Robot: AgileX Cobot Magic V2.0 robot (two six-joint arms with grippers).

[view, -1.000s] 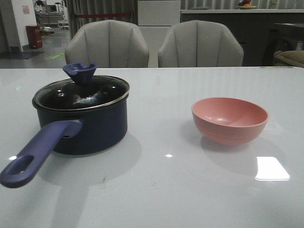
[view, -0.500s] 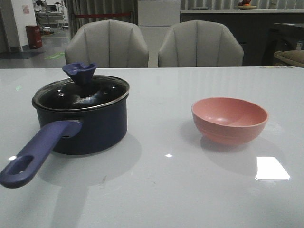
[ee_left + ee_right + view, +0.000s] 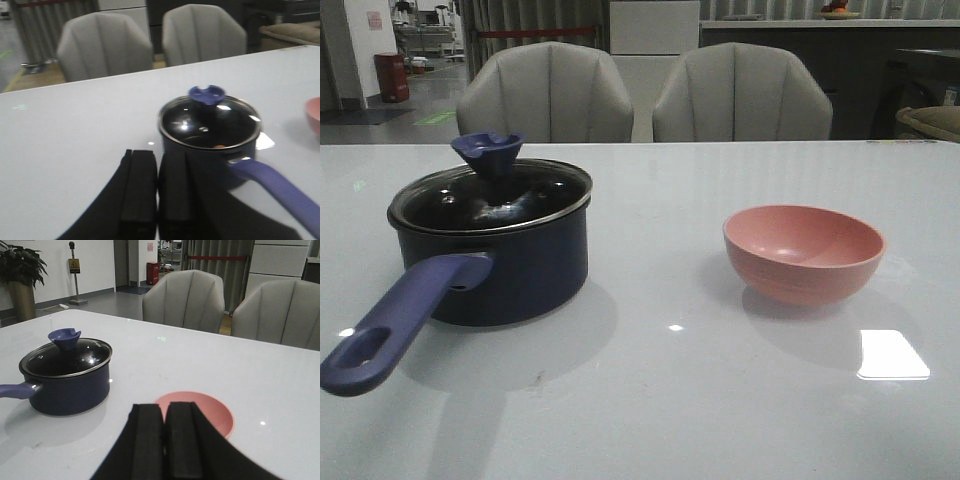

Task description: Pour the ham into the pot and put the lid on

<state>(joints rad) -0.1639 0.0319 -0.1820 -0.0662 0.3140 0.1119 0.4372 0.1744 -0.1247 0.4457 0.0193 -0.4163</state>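
The dark navy pot [image 3: 520, 275] stands at the left of the table, its purple-blue handle [image 3: 395, 325] pointing to the near left. The glass lid [image 3: 490, 195] sits flat on the pot, with its knob [image 3: 488, 150] on top. Through the glass, the left wrist view shows one small orange bit of ham [image 3: 218, 146]. My left gripper [image 3: 157, 155] is shut and empty, hovering short of the pot [image 3: 217, 162]. My right gripper [image 3: 164, 410] is shut and empty too, just short of the pink bowl [image 3: 210, 410]. Neither gripper shows in the front view.
The pink bowl [image 3: 804, 250] stands at the right of the table [image 3: 650, 400] and looks empty. Two grey chairs [image 3: 545, 95] stand behind the far edge. A bright light patch [image 3: 893, 354] lies near the bowl.
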